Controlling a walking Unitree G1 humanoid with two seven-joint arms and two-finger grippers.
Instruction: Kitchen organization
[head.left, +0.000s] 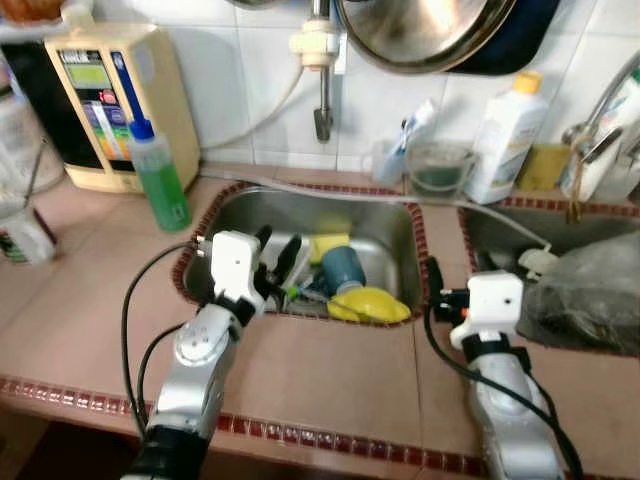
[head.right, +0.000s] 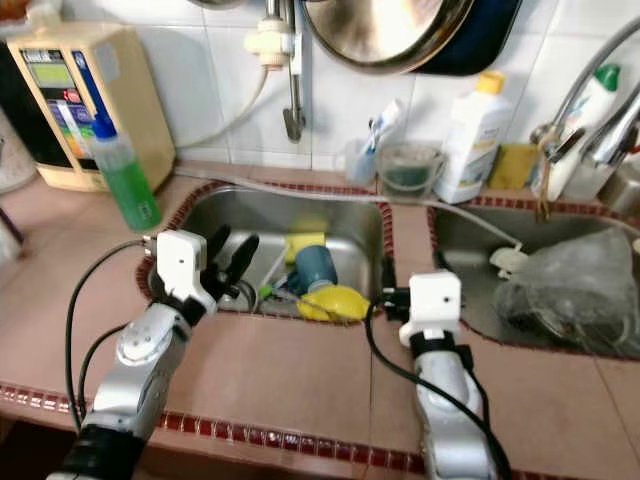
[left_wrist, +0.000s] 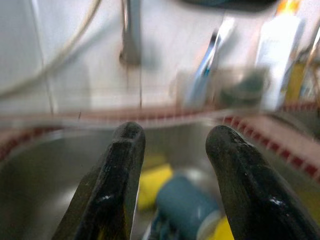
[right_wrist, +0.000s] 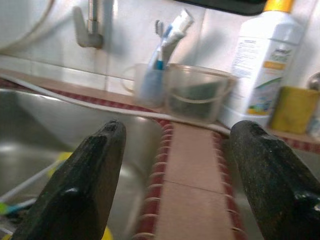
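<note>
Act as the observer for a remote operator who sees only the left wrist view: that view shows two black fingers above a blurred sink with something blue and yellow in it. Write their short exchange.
Operator: What is the blue thing below my fingers?
Observer: A blue cup lying on its side in the left sink basin, with a yellow sponge behind it.
Operator: Where is my left claw against that basin?
Observer: The left claw hangs open over the basin's near left rim, above the dishes.
Operator: And the other arm?
Observer: The right claw is open over the tiled divider between the two basins.
Operator: Anything in the right basin?
Observer: A crumpled clear plastic bag lies in it.
</note>
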